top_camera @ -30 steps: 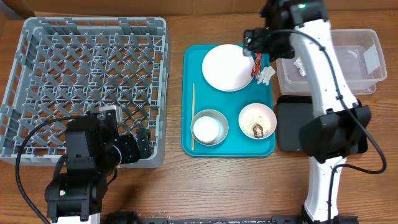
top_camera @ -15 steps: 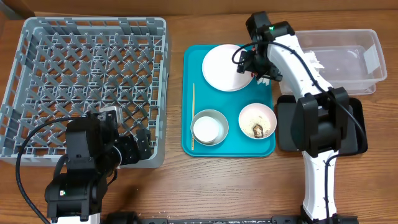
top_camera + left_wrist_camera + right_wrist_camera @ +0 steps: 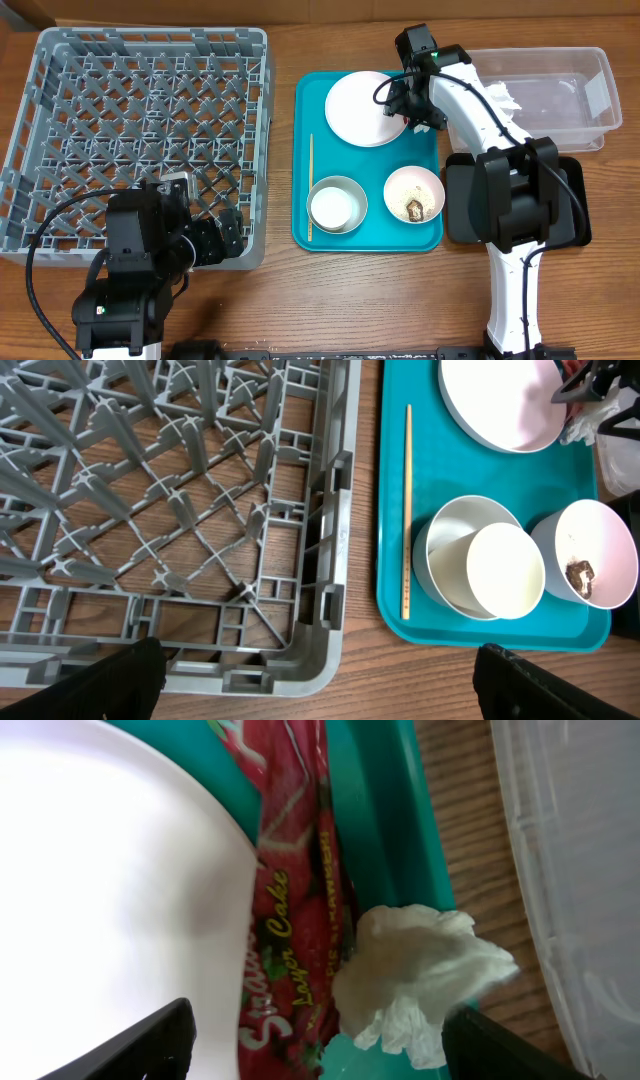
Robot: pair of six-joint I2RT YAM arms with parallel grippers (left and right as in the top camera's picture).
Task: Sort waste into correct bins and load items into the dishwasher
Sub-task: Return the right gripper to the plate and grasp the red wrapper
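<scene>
My right gripper (image 3: 411,108) is open, low over the teal tray's right edge beside the large white plate (image 3: 358,108). In the right wrist view its fingers (image 3: 140,1045) straddle the red wrapper (image 3: 295,890) and a crumpled white paper scrap (image 3: 420,970); neither is gripped. Another paper scrap (image 3: 500,97) lies in the clear tub (image 3: 560,95). The black tray (image 3: 465,200) sits in front of the tub. The small white bowl (image 3: 413,193) holds rice and a brown lump (image 3: 580,572). The white cup (image 3: 332,208) sits in the metal bowl (image 3: 353,187). The wooden stick (image 3: 310,185) lies at the tray's left. My left gripper (image 3: 320,695) is open and empty at the near right corner of the grey dish rack (image 3: 140,130).
The teal tray (image 3: 365,240) lies between the rack and the bins. Its raised rim (image 3: 385,830) runs just right of the wrapper, with bare wood between it and the tub wall (image 3: 570,870). The right arm stretches over the black tray.
My right gripper has come down and slightly left from near the tub onto the wrapper and paper at the tray's right edge. The left arm has not moved.
</scene>
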